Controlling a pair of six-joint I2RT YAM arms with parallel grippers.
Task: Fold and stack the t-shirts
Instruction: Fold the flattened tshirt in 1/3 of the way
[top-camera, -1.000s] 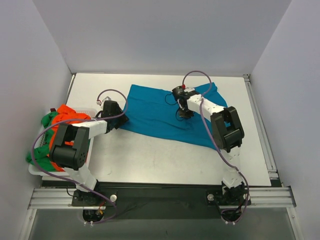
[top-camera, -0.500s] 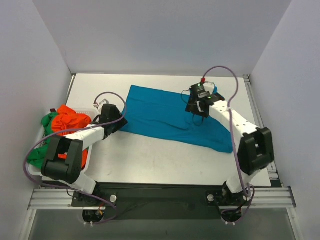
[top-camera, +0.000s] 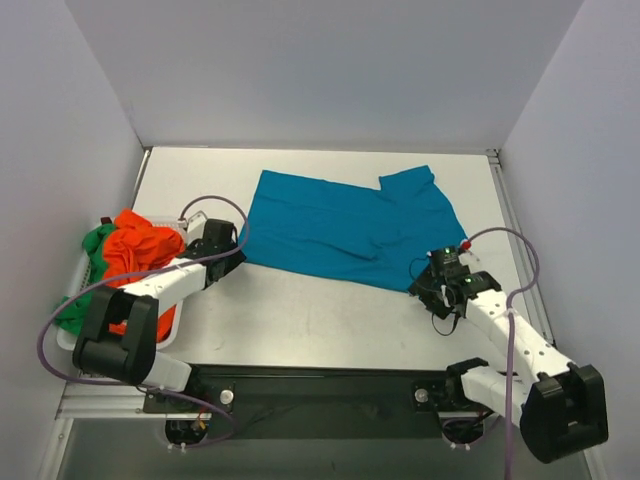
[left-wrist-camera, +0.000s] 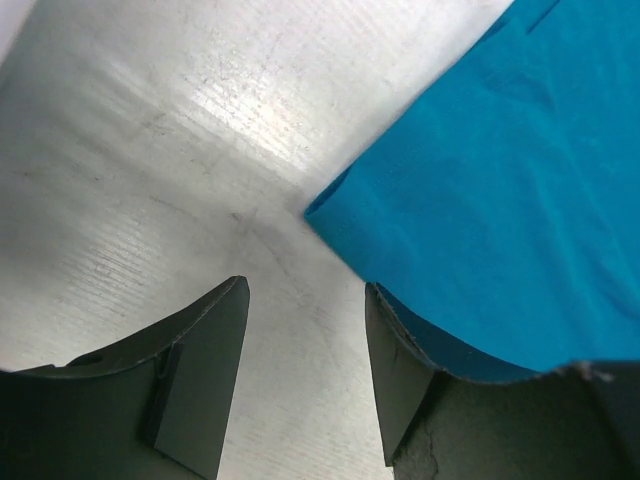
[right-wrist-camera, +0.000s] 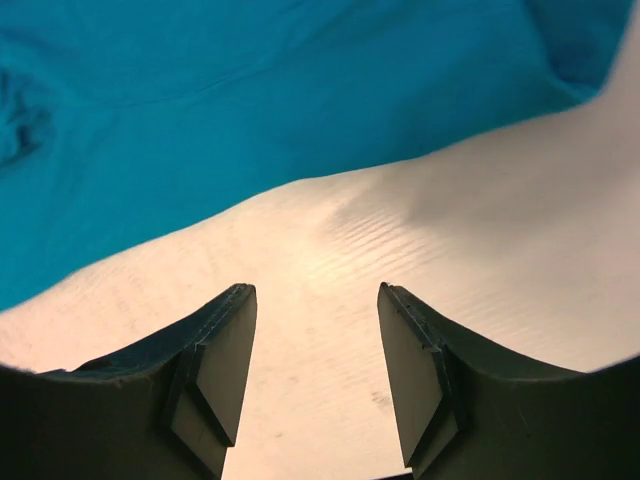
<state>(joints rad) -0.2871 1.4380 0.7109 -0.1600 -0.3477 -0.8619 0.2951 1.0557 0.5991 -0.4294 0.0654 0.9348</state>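
The teal-blue t-shirt (top-camera: 345, 227) lies spread flat across the far middle of the table; it also shows in the left wrist view (left-wrist-camera: 500, 190) and the right wrist view (right-wrist-camera: 250, 110). The orange t-shirt (top-camera: 140, 250) and the green t-shirt (top-camera: 92, 245) lie bunched in the basket at the left. My left gripper (top-camera: 232, 252) (left-wrist-camera: 305, 350) is open and empty at the teal shirt's near-left corner, its right finger above the cloth's edge. My right gripper (top-camera: 425, 283) (right-wrist-camera: 315, 350) is open and empty over bare table just off the shirt's near-right edge.
A white plastic basket (top-camera: 70, 335) stands at the left table edge. Purple cables loop over both arms. White walls close in the table on three sides. A metal rail (top-camera: 520, 250) runs along the right edge.
My right arm has swung from over the shirt's upper right back to the near right of the table. My left gripper shifted slightly nearer at the shirt's left corner.
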